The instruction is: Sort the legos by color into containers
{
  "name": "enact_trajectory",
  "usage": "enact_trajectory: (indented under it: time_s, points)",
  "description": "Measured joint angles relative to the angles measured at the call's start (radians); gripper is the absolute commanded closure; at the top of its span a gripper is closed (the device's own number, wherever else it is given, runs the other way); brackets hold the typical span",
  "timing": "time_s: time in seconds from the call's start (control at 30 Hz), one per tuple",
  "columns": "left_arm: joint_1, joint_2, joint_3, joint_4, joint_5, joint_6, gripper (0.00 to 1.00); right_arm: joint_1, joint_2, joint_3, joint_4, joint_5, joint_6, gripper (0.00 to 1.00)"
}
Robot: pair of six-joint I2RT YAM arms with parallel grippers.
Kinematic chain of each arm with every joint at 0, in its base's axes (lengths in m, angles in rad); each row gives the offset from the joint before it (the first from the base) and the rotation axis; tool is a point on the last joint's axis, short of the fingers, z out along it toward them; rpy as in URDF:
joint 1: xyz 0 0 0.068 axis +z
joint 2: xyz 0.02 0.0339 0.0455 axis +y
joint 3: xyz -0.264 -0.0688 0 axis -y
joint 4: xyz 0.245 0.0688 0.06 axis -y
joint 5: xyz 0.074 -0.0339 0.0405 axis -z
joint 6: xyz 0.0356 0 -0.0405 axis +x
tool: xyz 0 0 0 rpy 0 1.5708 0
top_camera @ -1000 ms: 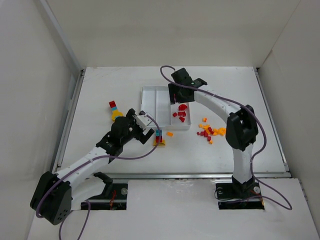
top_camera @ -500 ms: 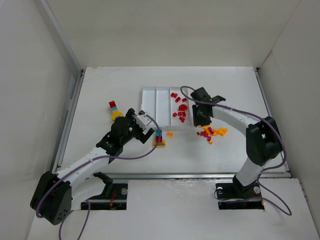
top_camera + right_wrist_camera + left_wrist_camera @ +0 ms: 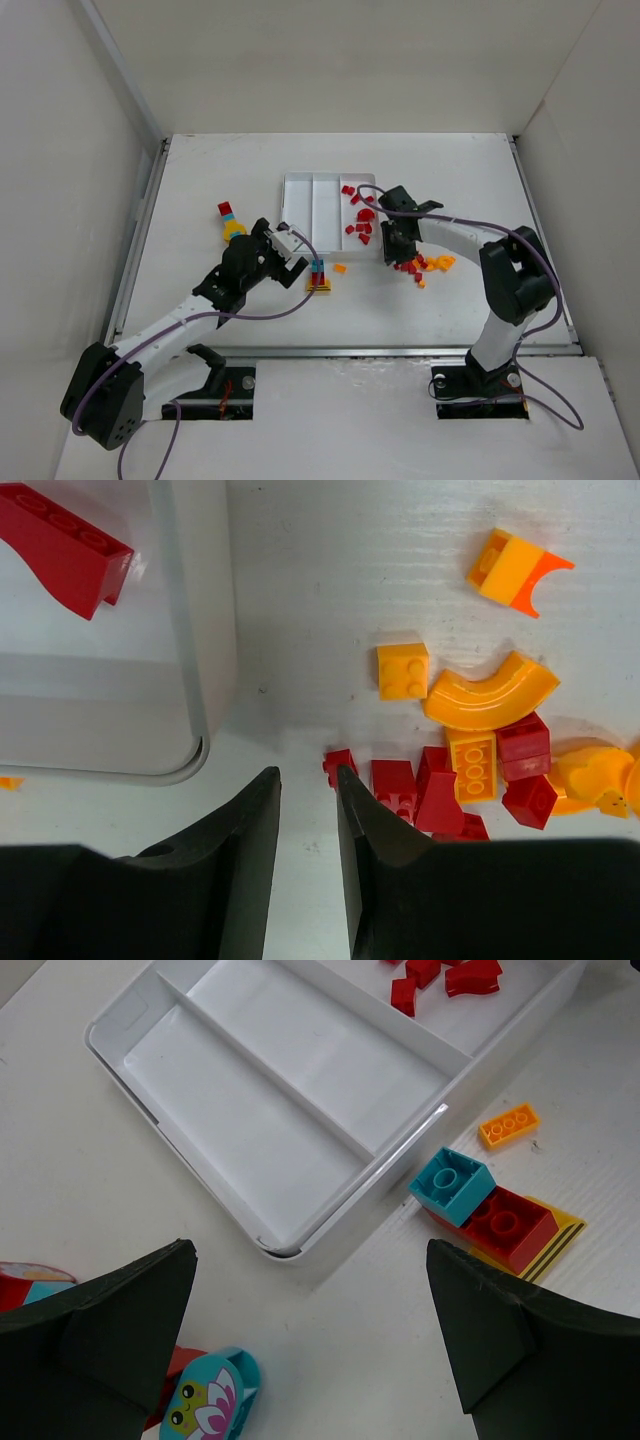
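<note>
The white three-compartment tray [image 3: 312,205] holds several red legos [image 3: 360,222] in its right compartment; the other two are bare. My right gripper [image 3: 390,247] hangs low just off the tray's near right corner. Its jaws [image 3: 308,775] stand narrowly open with nothing between them, and a small red brick [image 3: 338,764] touches the right fingertip at the edge of a red and orange pile [image 3: 470,750]. My left gripper [image 3: 310,1340] is wide open and empty, left of a teal-red-yellow clump [image 3: 490,1215] and a loose orange brick [image 3: 508,1125].
A red-teal-yellow clump [image 3: 230,220] lies left of the tray; its teal flower piece [image 3: 205,1400] shows by my left finger. The red and orange pile [image 3: 422,265] spreads right of the tray. White walls enclose the table.
My right gripper has moved from above the tray's right compartment toward me, down to the pile beside the tray's near right corner. The left arm has not moved.
</note>
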State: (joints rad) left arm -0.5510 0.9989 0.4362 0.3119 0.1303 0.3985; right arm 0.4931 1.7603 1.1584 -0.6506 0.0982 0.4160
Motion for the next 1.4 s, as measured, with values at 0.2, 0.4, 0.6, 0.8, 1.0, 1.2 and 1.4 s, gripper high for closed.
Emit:
enact_trajectory:
  time_s: [0.2,0.4,0.6,0.8,1.0,1.2,1.4]
  points:
    - [0.0,0.0,0.0,0.004,-0.002,0.0,0.01,-0.004,0.001,-0.018,0.012,0.004,0.003,0.65]
    - [0.0,0.0,0.0,0.006,-0.004,0.0,0.01,-0.009,0.001,-0.018,0.012,0.022,0.007,0.65]
    - [0.0,0.0,0.0,0.006,-0.008,0.0,0.01,-0.008,0.001,-0.018,0.004,0.047,0.008,0.65]
    - [-0.006,0.005,0.0,0.006,-0.012,-0.001,0.01,-0.009,0.001,-0.018,-0.01,0.068,0.011,0.65]
    - [-0.011,0.04,0.007,0.001,-0.018,-0.001,0.01,-0.009,0.001,-0.018,-0.023,0.08,0.022,0.65]
    - [-0.011,0.044,0.013,-0.001,-0.026,-0.002,0.01,-0.009,-0.002,-0.018,-0.048,0.108,0.026,0.65]
    - [-0.011,0.045,0.016,-0.004,-0.027,-0.002,0.01,-0.014,-0.022,-0.018,-0.075,0.135,0.026,0.65]
